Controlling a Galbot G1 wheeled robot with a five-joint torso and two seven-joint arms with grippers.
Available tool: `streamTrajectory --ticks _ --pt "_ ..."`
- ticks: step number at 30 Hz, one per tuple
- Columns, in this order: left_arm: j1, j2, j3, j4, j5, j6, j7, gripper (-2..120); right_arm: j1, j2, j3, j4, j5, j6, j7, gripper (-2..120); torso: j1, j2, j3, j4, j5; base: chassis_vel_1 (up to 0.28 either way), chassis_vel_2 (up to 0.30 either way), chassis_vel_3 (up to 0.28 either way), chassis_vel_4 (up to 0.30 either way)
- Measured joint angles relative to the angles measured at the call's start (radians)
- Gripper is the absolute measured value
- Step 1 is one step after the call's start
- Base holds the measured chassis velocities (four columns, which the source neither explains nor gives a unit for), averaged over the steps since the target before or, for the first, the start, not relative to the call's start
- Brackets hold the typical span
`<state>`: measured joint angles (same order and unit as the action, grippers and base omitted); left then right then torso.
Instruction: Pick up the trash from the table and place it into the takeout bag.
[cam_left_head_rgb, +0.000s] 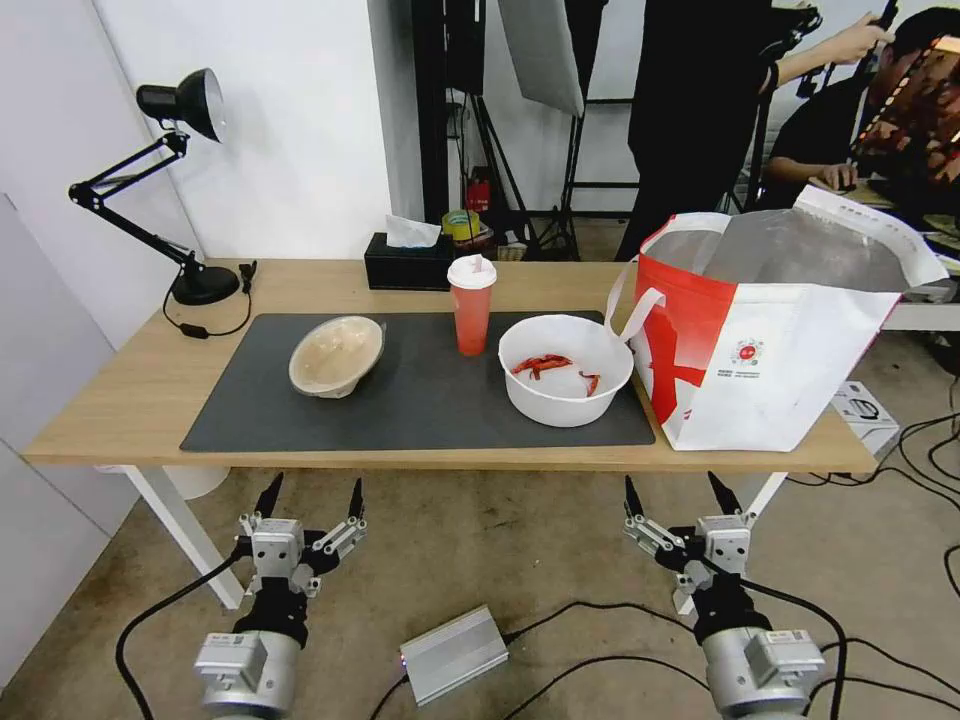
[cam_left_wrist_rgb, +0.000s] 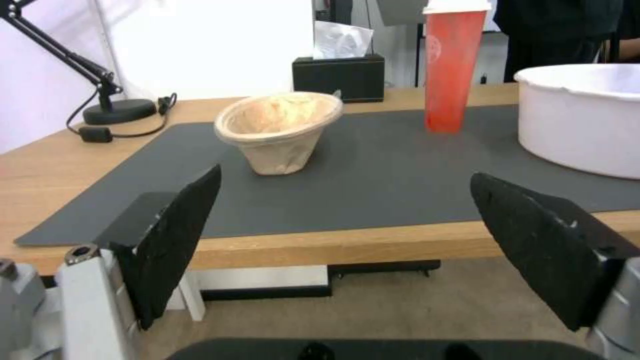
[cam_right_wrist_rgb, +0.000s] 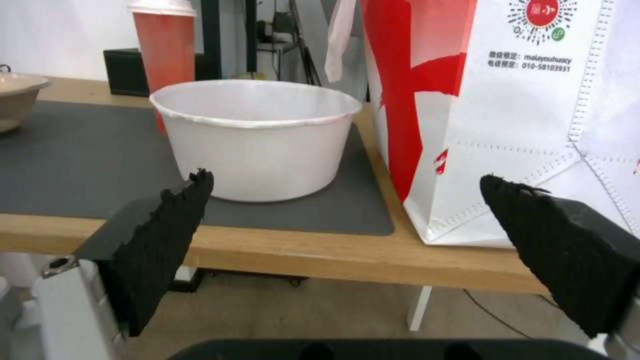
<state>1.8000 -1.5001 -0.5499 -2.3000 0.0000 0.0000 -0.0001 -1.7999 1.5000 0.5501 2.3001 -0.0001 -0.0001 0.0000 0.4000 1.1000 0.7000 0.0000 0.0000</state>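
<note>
three light containers wait on the table

left gripper (cam_left_head_rgb: 312, 490) and right gripper (cam_left_head_rgb: 680, 485) hang spread and empty, near the table (cam_left_head_rgb: 130, 400). white bowl (cam_left_head_rgb: 566, 368) sits left of the takeout bag (cam_left_head_rgb: 770, 350); likely light, flexible, best pinched at its rim.

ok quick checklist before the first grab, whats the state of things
1. Left gripper fingers spread, holding nothing: ok.
2. Right gripper fingers spread, holding nothing: ok.
3. Takeout bag upright at the table's right end, mouth open: ok.
4. White bowl upright beside the bag, near the right gripper: ok.
5. Red cup standing, lid on: ok.
6. Beige bowl sitting level: not ok, it is tilted.
</note>
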Motion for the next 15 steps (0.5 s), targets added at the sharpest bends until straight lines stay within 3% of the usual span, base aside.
streamTrajectory --ticks 15 --pt "0.000 0.000 0.000 0.000 0.000 0.000 0.000 100 0.000 0.000 0.000 0.000 0.000 0.000 0.000 100 0.000 0.000 0.000 0.0000 0.0000 0.000 0.000 0.000 0.000"
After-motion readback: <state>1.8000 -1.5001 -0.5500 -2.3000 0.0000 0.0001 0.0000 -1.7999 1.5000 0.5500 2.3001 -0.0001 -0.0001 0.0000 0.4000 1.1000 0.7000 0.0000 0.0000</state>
